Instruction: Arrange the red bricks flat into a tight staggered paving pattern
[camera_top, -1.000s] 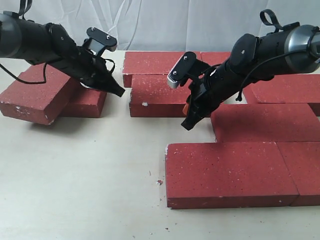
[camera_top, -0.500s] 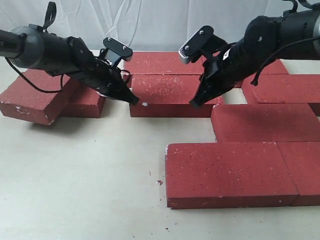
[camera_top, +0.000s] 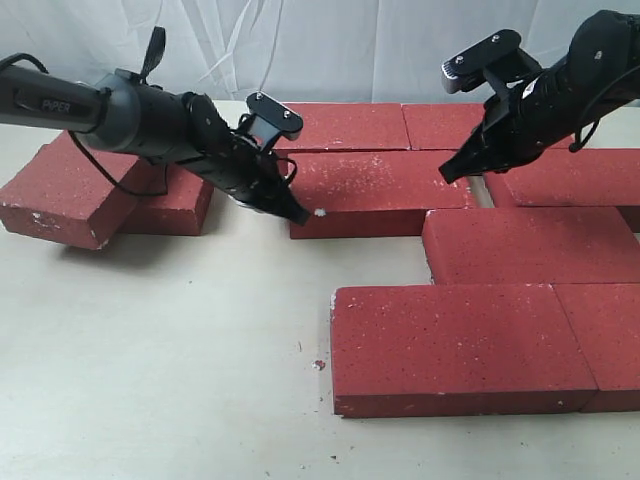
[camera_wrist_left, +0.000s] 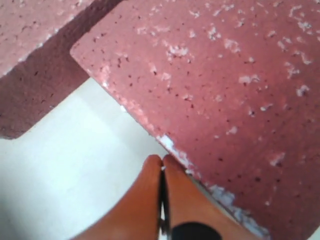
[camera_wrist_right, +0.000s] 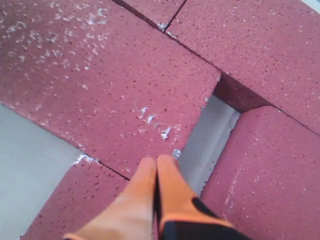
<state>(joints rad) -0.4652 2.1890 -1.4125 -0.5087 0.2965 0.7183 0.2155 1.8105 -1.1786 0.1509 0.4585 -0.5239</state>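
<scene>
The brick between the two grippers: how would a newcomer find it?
Find the paved red bricks on the right. In the second row from the back, take the leftmost brick. Only its top is white-dusted, with the left gripper and right gripper at its ends.

The left gripper (camera_wrist_left: 161, 172) has its two orange fingers (camera_wrist_left: 145, 200) pressed together, with only a thin dark line between them. The tips are just at the chipped, pale edge of a red brick (camera_wrist_left: 225, 90), which lies flat and has many white flecks on its rough face. Whether they touch this edge is not clear. A second brick (camera_wrist_left: 30, 25) lies right against the first one's corner, with its side face in shadow. The pale table (camera_wrist_left: 75, 165) shows beside the corner.
</scene>
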